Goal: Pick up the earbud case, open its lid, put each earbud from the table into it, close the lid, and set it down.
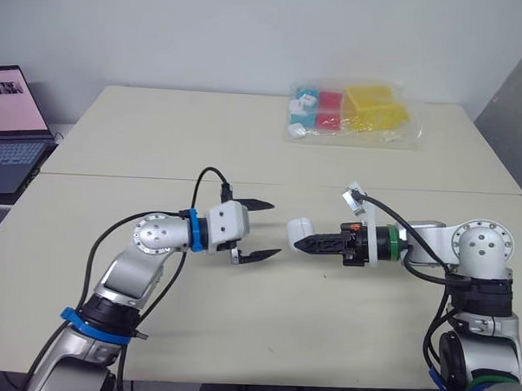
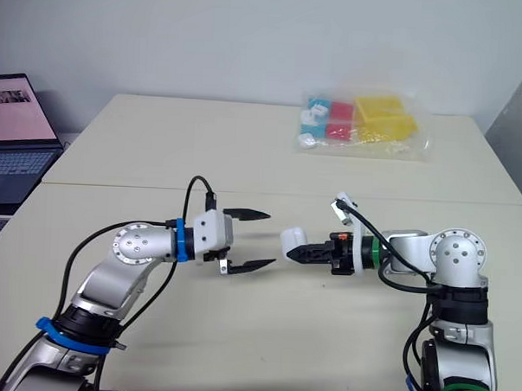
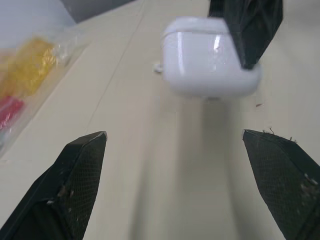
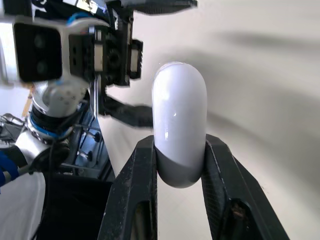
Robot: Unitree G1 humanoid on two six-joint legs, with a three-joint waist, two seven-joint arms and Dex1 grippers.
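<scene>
— Right pincer [image 1: 298, 243], what is it doing?
— Clamped on the earbud case [image 1: 299, 229]. Its two black fingers [image 4: 132, 200] squeeze one end of the white case from either side, and the rest of the case sticks out past the fingertips.
— Lid?
— Down, going by the left wrist view: just a thin seam runs round the shell.
— And the left pincer [image 1: 272, 229]?
— Spread wide, holding nothing. It points straight at the case, one finger higher and one lower, with the case just beyond the tips, near but apart.
— Where is all this on the tabletop [image 1: 159, 148]?
— Over the middle of the near half, between the two arms. Whether the case clears the surface, I cannot tell for sure.
— Anything else about?
— A clear plastic bag [image 1: 351, 113] of yellow, red and blue pieces lies at the far edge, well apart. An open laptop [image 1: 8, 132] stands off to the left, beyond the tabletop's edge.
</scene>
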